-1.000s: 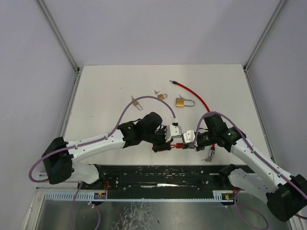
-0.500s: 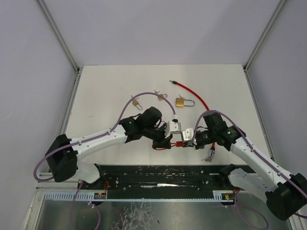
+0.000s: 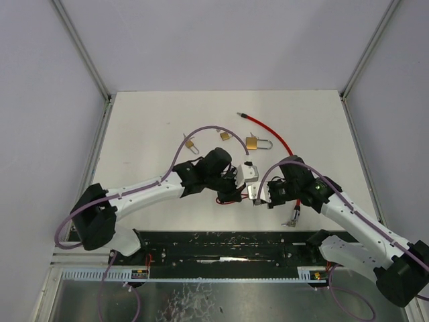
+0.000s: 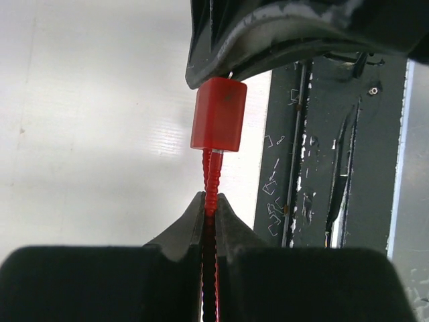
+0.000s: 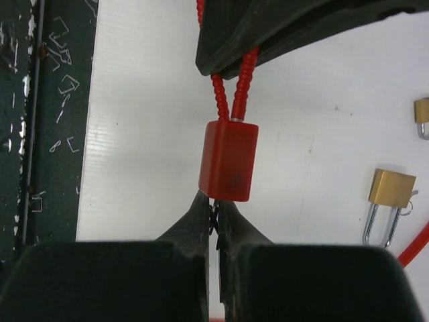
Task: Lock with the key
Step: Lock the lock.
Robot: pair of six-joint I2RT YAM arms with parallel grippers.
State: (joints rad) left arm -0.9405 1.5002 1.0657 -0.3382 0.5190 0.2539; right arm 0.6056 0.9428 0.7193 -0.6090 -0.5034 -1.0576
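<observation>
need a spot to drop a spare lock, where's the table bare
Bare: the wide left side of the table, from its edge to the small padlocks; also the far right corner beyond the red cable. Crowded: the near middle, where left gripper and right gripper meet at the red lock, padlocks just behind.

Clamped left gripper (image 4: 210, 202), seemingly right gripper (image 5: 215, 203)

Brass padlock (image 3: 251, 143), red cable (image 3: 273, 130), wht tbl (image 3: 147, 127)

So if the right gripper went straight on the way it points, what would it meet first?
The red lock block, directly ahead of the right gripper, which is shut on what looks like the key going into it.
</observation>
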